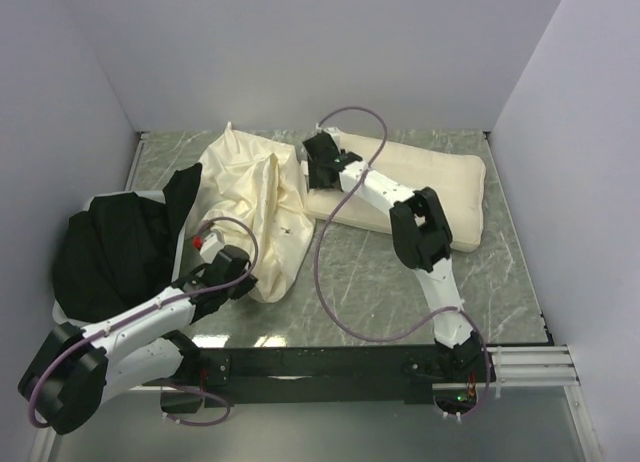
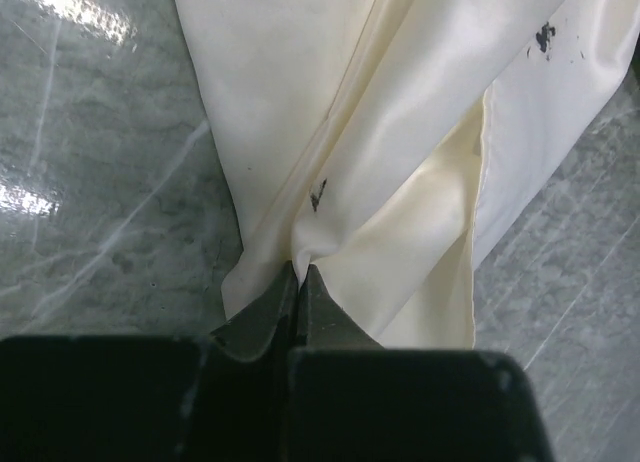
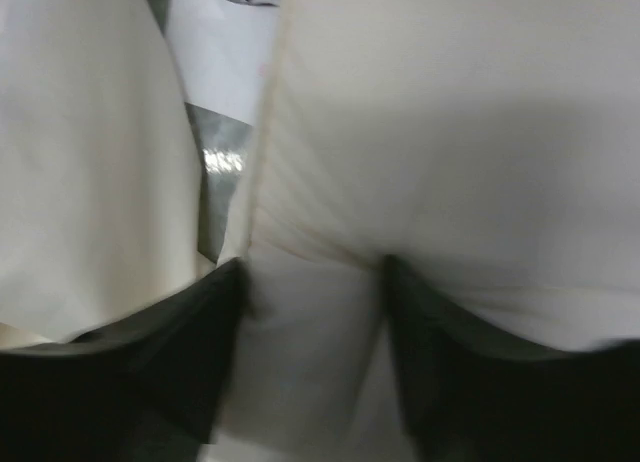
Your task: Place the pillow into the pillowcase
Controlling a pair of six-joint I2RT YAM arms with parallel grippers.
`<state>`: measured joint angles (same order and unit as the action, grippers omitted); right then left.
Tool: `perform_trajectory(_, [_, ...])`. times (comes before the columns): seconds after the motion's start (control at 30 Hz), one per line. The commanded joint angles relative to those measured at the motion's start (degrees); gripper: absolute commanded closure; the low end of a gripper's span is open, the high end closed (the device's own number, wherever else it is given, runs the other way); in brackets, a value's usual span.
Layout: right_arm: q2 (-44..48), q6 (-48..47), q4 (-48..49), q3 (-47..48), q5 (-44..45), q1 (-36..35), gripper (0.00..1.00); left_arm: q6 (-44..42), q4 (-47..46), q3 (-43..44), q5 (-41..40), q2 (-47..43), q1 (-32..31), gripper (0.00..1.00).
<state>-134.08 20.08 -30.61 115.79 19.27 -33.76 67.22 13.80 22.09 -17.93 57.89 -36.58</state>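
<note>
The plump cream pillow (image 1: 440, 187) lies at the back right of the table. My right gripper (image 1: 322, 167) is at its left end; in the right wrist view its fingers (image 3: 313, 272) stand partly apart and are closing on the pillow's edge (image 3: 450, 132) between them. The wrinkly cream pillowcase (image 1: 255, 197) lies left of the pillow, stretched from the back toward me. My left gripper (image 1: 240, 272) is at its near end. In the left wrist view it (image 2: 300, 272) is shut on a fold of the pillowcase (image 2: 400, 132).
A black cloth heap (image 1: 115, 242) lies at the left, touching the pillowcase. Grey walls close in the marble table (image 1: 370, 282) on the left, back and right. More cream fabric (image 3: 80, 162) hangs left of the right gripper.
</note>
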Motion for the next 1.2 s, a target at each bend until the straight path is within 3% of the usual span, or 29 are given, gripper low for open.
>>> perform_trajectory(0.0, [11.5,2.1,1.1,-17.2,-0.7,2.5,0.53,2.2,-3.3,-2.6,3.6,-2.0,-0.2,0.99])
perform_trajectory(0.03, [14.3,2.6,2.6,-24.0,-1.2,4.1,0.6,2.2,-3.3,-2.9,3.8,-2.3,-0.2,0.99])
perform_trajectory(0.07, [19.8,2.9,3.7,-27.4,-1.5,4.7,0.8,2.3,-3.2,-3.2,4.0,-2.4,-0.2,0.99])
perform_trajectory(0.1, [22.8,3.3,6.0,-30.7,-2.2,5.6,0.88,2.4,-2.9,-3.7,4.1,-2.8,-0.2,0.99])
perform_trajectory(0.2, [34.2,4.2,8.9,-41.8,-3.4,7.5,0.99,3.8,-1.2,-3.8,3.4,-3.7,-0.2,0.99])
perform_trajectory(0.3, [43.3,5.7,11.2,-49.3,-4.3,7.8,1.0,6.6,2.1,-3.4,0.7,-6.7,-0.2,0.97])
perform_trajectory(0.4, [48.3,6.7,12.2,-53.6,-8.5,7.7,1.0,5.5,3.5,-1.3,-2.0,-9.3,-0.2,0.84])
perform_trajectory(0.5, [51.3,7.7,13.1,-56.5,-10.9,7.7,1.0,2.7,7.7,3.6,-4.6,-8.8,-0.2,0.58])
perform_trajectory(0.63, [55.1,8.5,13.6,-58.1,-11.5,7.7,1.0,-2.4,10.2,9.2,-6.1,-6.9,-0.2,0.45])
perform_trajectory(0.73, [56.4,8.5,13.2,-58.1,-11.4,7.7,1.0,-6.0,8.9,12.1,-5.2,-6.1,-0.2,0.42])
perform_trajectory(0.93, [57.4,8.8,12.7,-57.2,-11.3,7.7,1.0,-11.7,5.9,18.0,-0.3,-0.6,-1.7,0.47])
perform_trajectory(1.17, [56.8,9.5,13.0,-56.3,-12.6,7.7,1.0,-14.6,4.8,27.2,-2.8,16.2,-5.3,0.43])
